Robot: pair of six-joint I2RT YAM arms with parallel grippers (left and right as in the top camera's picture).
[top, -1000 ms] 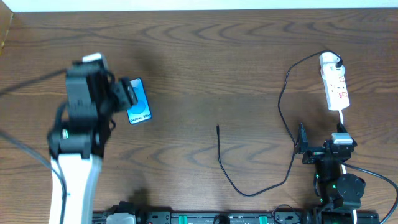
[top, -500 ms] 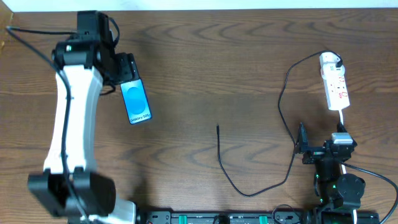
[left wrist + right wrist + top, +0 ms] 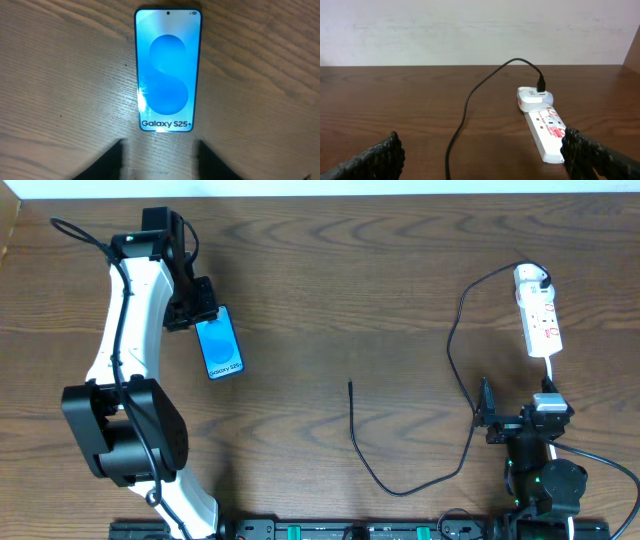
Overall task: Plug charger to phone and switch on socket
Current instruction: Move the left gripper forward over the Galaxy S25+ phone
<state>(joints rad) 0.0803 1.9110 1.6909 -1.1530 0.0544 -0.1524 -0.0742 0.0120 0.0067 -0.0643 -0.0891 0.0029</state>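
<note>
Lowered over the desk's left side, left gripper (image 3: 162, 159) nears phone (image 3: 167, 70).
Jaws parted, empty (no rush): straddle both long edges squarely before clamping.

Dark brown wood-grain table (image 3: 330, 280) carrying, at left, a slim black-bezelled smartphone (image 3: 219, 346) lying flat, blue screen up; at centre, a long thin black charger cable (image 3: 351, 410), free tip well apart from it; at right, a narrow white power strip (image 3: 540, 320) holding the cable's white plug (image 3: 530, 277)
</note>
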